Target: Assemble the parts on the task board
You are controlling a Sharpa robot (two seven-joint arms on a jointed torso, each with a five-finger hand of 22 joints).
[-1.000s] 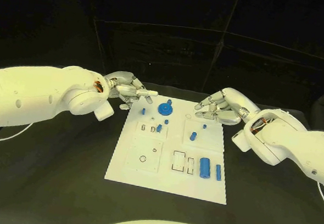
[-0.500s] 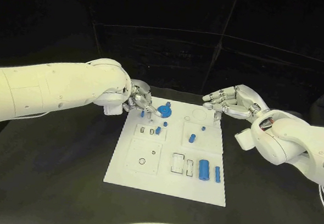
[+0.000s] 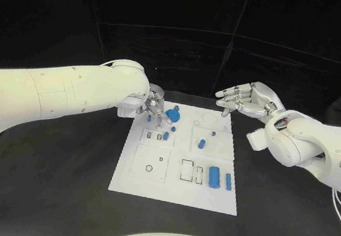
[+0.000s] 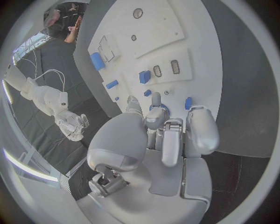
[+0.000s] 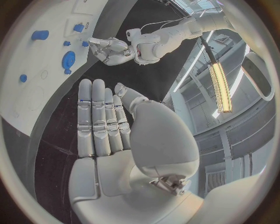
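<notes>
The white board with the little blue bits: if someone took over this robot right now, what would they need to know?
Left hand: low over the far left of the task board, fingers at the round blue part; whether it grips is unclear.
Right hand: raised off the far right corner, fingers straight, holding nothing.
Done: several small blue parts stand mid-board.
Left: two blue cylinders lie loose at the near right, and empty slots remain beside them.

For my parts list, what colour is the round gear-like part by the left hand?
Blue, clearest in the head view.

Bright light on white rectangular task board (image 3: 176, 177), dark surround; wrist views fisheye-bent; long ceiling lamp (image 5: 220, 86) glares.
</notes>
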